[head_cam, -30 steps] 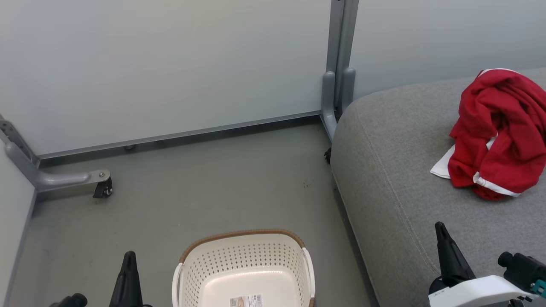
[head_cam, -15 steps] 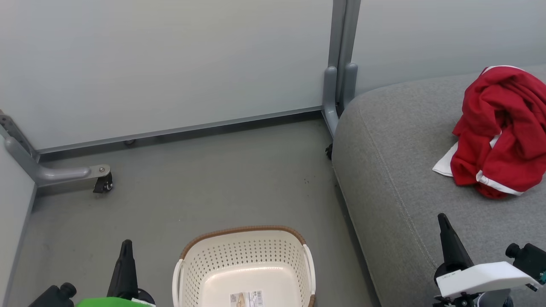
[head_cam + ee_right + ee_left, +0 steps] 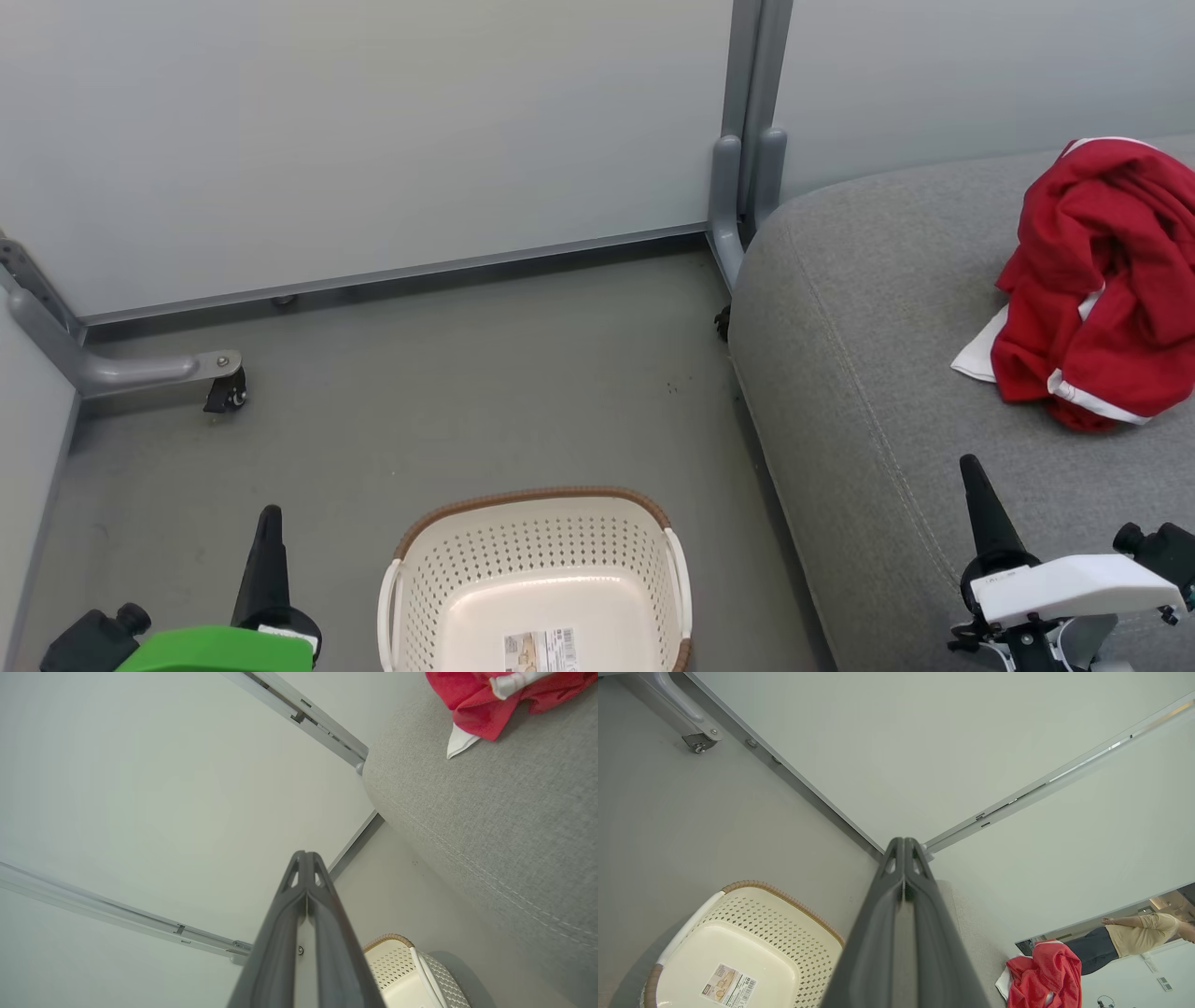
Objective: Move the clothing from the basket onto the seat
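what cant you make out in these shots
Basket: its near end is cut off by the head view's bottom edge.
Label inside it: print too small to read.
Clothing: runs past the head view's right edge; bunched, so the number of garments is unclear.
Seat: largely hidden behind the left end effector in the left wrist view.

Pale partition panels (image 3: 373, 140) on castered grey feet (image 3: 140, 375) stand on grey floor (image 3: 467, 392).
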Robot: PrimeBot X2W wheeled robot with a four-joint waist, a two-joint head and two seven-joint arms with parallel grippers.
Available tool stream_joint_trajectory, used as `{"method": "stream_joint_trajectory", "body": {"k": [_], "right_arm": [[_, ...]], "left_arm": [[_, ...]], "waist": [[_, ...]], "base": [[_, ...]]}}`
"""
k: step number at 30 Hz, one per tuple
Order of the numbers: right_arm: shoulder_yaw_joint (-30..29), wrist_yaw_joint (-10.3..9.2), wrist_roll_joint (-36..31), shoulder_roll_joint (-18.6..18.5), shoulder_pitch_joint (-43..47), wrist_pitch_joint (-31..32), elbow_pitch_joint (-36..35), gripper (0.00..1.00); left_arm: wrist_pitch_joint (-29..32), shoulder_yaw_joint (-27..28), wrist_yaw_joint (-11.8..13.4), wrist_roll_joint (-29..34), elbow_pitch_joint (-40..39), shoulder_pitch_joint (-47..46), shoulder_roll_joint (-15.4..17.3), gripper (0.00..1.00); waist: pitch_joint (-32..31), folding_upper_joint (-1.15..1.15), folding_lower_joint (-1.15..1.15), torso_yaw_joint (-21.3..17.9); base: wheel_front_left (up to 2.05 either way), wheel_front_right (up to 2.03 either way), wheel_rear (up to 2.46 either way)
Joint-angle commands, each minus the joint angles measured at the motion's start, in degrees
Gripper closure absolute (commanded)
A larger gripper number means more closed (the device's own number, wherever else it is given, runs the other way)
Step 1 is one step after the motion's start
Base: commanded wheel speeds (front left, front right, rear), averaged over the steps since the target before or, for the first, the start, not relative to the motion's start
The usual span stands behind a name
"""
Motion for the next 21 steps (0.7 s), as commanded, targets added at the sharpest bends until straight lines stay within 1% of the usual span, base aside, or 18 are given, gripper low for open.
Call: {"method": "stream_joint_trajectory", "body": {"k": [1, 21], "right_arm": [[-0.37, 0.03, 1.91, -0.37, -1.59, 0.45, -0.08, 1.0], [-1.7, 0.03, 13.73, -0.12, -4.4, 3.43, 2.31, 1.0]], "left_arm": [[0.43, 0.28, -0.48, -1.96, -0.02, -1.89, 0.66, 1.0], [3.43, 1.78, -1.65, -13.63, 2.66, -5.41, 0.64, 1.0]], "waist": [[0.1, 0.0, 0.0, 0.03], [1.24, 0.0, 0.0, 0.37]], "base": [[0.0, 0.0, 0.0], [0.0, 0.0, 0.0]]}}
